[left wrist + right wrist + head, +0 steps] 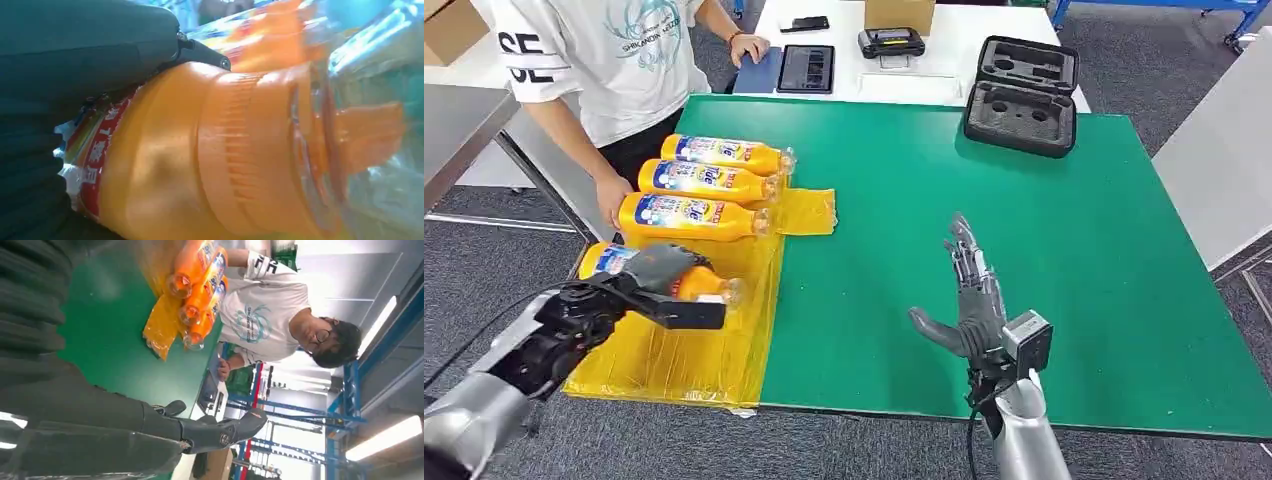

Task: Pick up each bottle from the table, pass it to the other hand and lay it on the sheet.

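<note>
The left hand point(649, 285) wraps its fingers point(200, 52) around the body of an orange bottle point(659, 272), and in the left wrist view the cap end points away from the palm; the bottle lies on its side over the near part of the yellow sheet point(724, 350), low enough that I cannot tell whether it already rests there. This looks like the laying-down step: the hold is sideways so the bottle can go down flat, parallel to the row. Three more bottles point(709, 185) already lie on the far part of the sheet, side by side with caps pointing toward the middle of the table point(1044, 230), so the held one would likely be the fourth in that line. The right hand point(969, 300) stands well to the right of the sheet over bare green table, palm upright, fingers spread and holding nothing, probably because its part in the hand-over is finished. A person point(614, 60) stands beyond the sheet's far left corner, one hand point(611, 200) hanging just beside the third bottle.
</note>
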